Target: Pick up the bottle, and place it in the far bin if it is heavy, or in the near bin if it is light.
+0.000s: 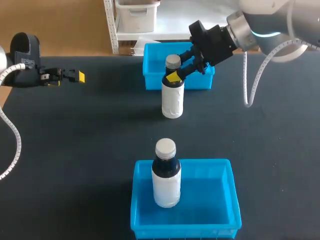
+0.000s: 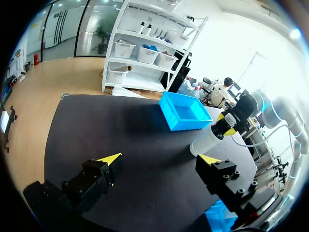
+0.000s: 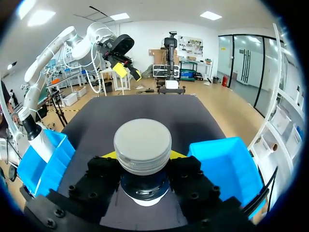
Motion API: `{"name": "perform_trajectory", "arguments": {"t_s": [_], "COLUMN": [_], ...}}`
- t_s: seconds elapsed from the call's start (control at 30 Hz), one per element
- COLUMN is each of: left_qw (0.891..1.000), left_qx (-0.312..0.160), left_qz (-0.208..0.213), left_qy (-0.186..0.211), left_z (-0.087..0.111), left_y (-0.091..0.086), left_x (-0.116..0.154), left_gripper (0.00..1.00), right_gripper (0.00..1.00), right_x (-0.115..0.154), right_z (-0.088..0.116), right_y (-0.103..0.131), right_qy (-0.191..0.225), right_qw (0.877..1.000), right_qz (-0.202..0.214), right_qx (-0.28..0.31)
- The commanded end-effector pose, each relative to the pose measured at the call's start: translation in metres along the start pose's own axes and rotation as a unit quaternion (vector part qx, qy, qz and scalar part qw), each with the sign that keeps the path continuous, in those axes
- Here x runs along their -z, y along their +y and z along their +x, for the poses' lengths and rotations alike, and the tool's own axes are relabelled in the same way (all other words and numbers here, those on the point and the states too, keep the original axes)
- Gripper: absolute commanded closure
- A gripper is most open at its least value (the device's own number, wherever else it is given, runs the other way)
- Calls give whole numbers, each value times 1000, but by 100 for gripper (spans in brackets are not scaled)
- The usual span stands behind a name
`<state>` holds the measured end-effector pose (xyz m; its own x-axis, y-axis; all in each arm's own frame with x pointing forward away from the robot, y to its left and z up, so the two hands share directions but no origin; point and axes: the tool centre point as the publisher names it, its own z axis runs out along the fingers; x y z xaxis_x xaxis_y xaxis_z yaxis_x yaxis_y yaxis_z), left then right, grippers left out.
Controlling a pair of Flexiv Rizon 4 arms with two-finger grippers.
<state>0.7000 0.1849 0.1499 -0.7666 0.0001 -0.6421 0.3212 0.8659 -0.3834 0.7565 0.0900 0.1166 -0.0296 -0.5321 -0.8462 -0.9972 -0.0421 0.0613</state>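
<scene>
We are reaching our right arm in from the far right, its black yellow-tipped right gripper [image 1: 174, 76] clamping the neck of the white-wrapped, grey-capped plastic bottle [image 1: 172, 100]; our black yellow-tipped left gripper [image 2: 161, 159] is hovering far left, fingers spread wide.

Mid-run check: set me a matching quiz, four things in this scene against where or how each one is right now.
Things:
1. right gripper
2. left gripper
3. dark-necked bottle
4. far bin

States:
A. stands in the near bin
B. jaws apart over the table
C. just behind the white bottle
D. jaws shut on the white bottle's neck

Pairs: 1-D, 2-B, 3-A, 4-C.
</scene>
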Motion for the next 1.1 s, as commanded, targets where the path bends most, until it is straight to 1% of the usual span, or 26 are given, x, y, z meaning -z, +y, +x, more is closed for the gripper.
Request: {"name": "perform_trajectory", "arguments": {"t_s": [0.03, 0.07, 0.3, 0.57, 0.77, 1.1], "left_qw": [1000, 1000, 1000, 1000, 1000, 1000], "left_qx": [0, 0, 0, 0, 0, 0], "left_qz": [0, 0, 0, 0, 0, 0], "left_qy": [0, 0, 0, 0, 0, 0], "left_z": [0, 0, 0, 0, 0, 0], "left_y": [0, 0, 0, 0, 0, 0], "left_x": [0, 0, 0, 0, 0, 0], "left_gripper": [0, 0, 0, 0, 0, 0], "right_gripper": [94, 100, 100, 100, 100, 100], "right_x": [3, 4, 20, 55, 84, 132], "right_z": [1, 0, -7, -28, -40, -41], "right_y": [2, 3, 10, 23, 34, 51], "right_qy": [-1, -1, 0, 9, 12, 14], "right_qw": [1000, 1000, 1000, 999, 999, 998], "right_qz": [1, 2, 7, 19, 31, 60], "right_qx": [1, 2, 7, 27, 30, 22]}}
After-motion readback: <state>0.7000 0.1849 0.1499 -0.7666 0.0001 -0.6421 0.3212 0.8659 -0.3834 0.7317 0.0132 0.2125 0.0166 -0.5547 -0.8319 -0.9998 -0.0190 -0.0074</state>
